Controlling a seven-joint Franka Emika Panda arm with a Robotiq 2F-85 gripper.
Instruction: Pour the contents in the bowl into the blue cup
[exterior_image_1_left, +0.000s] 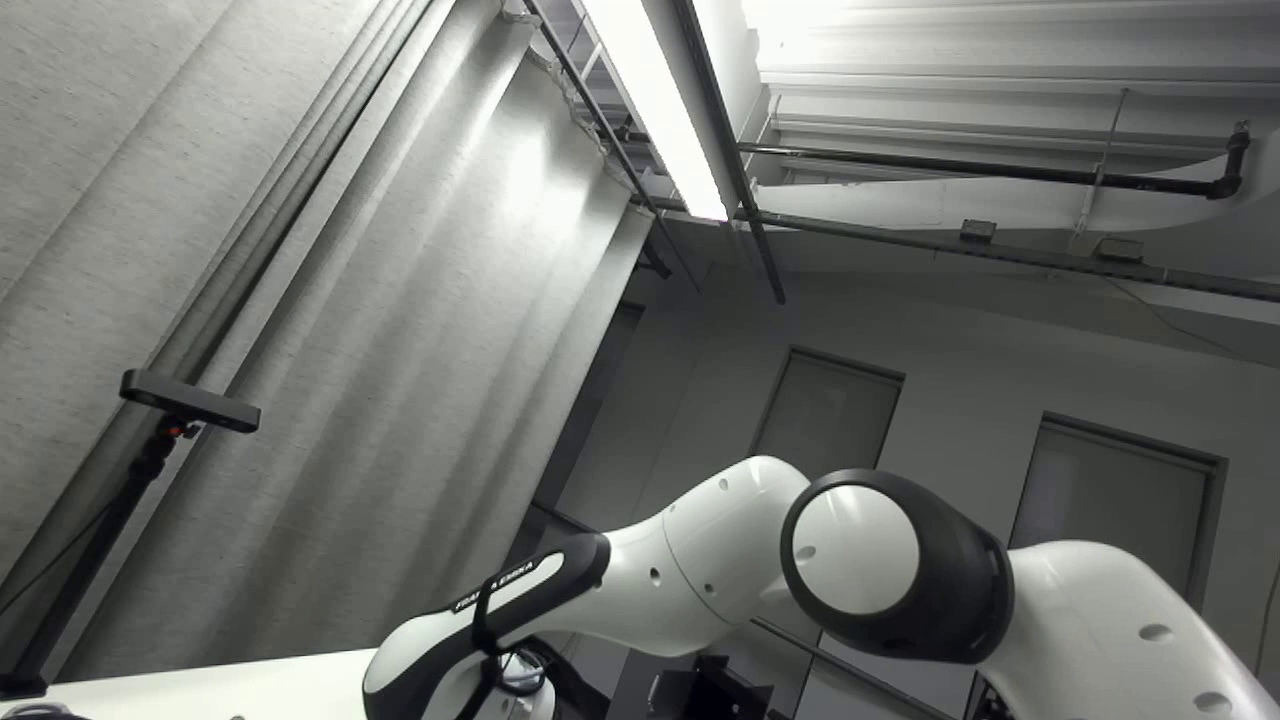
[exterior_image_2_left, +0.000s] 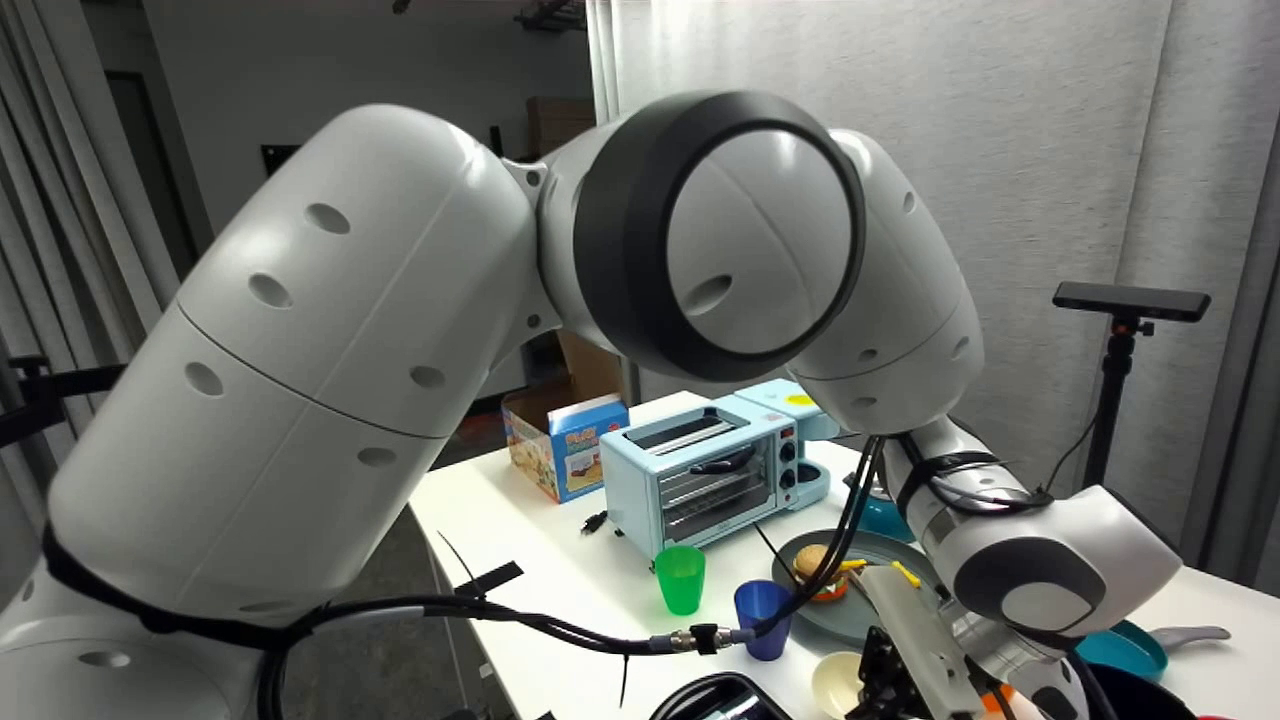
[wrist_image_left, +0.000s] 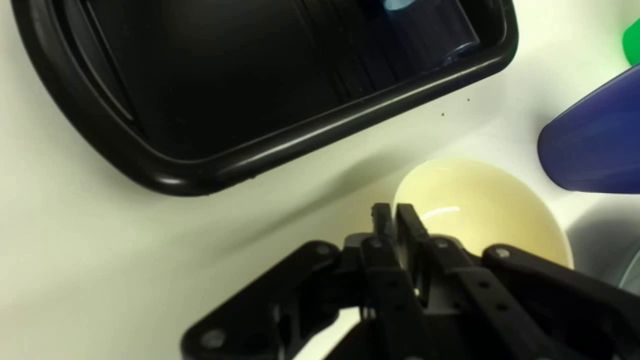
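At the rim of the pale bowl (wrist_image_left: 480, 205), jaws nearly together, the wall apparently pinched between them. Step in hand, by my judgement: release (contents not discernible). Blue cup (wrist_image_left: 595, 145) just right of it, wrist view. Next should be open wider, let go, back away.

In your wrist view, your blurred gripper (wrist_image_left: 395, 216) hides part of the bowl (wrist_image_left: 500, 210); the right edge crops the blue cup (wrist_image_left: 595, 142) and green cup (wrist_image_left: 633, 44), the top edge the black tray (wrist_image_left: 300, 143).
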